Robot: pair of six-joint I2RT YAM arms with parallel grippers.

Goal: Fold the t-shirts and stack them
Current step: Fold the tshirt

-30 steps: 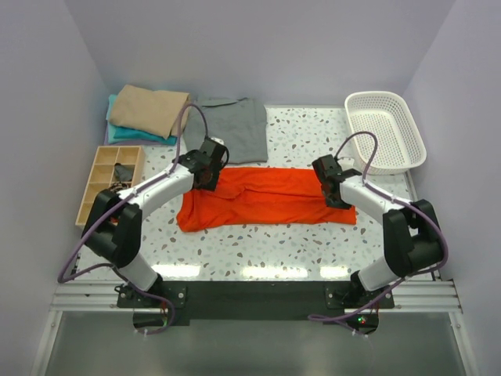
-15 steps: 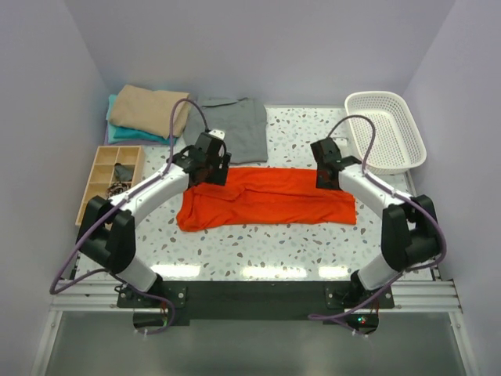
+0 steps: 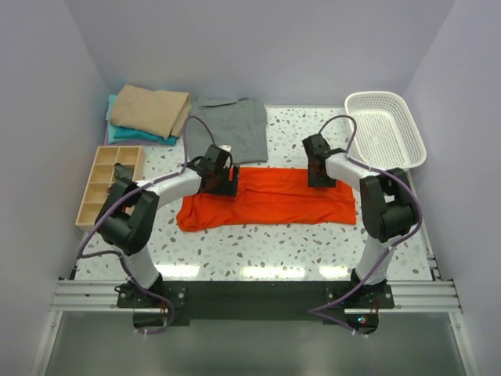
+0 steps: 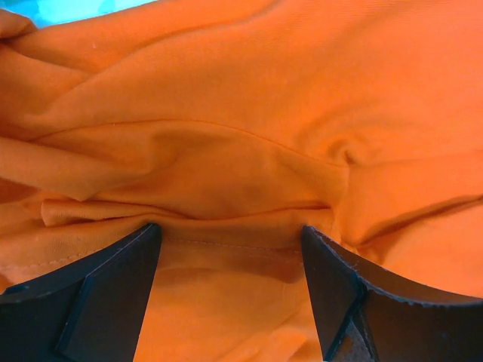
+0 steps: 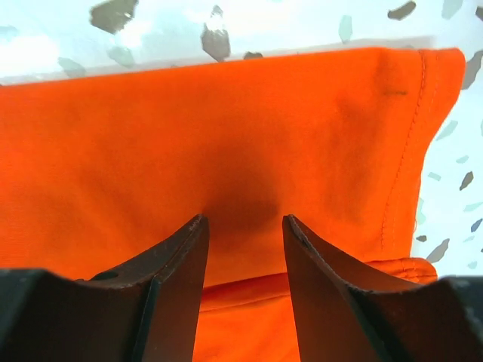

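We are looking down on the speckled table [image 3: 258, 243], and the orange-red shirt [image 3: 274, 200] is lying across its middle as a long band, its long axis running left to right in the top view. Above it the grey shirt [image 3: 235, 129] is lying flat at upper centre. The folded tan shirt [image 3: 149, 110] is sitting on the teal shirt [image 3: 125, 135] at upper left. The white basket [image 3: 374, 95] is standing at upper right and the wooden tray [image 3: 88, 188] at the left edge. We are judging the orange-red shirt to be the one in hand, part-folded and not yet stacked.

Both arms are reaching onto the band's upper edge. The left gripper [image 3: 221, 182] is sitting over its upper-left part and the right gripper [image 3: 318, 174] over its upper right, well apart along the long axis. The cloth is therefore lying directly under each pincer and running sideways between them, with each arm nearer its own end. We are guessing the next fold hangs on that spacing.

The top view is not showing us the jaws; the wrist views are. In the left wrist view they are standing wide apart over rumpled folds, a stitched hem [image 4: 226, 245] crossing between them, and nothing is being pinched. In the right wrist view they are parted less widely over smooth cloth, with bare table along the top of that frame.
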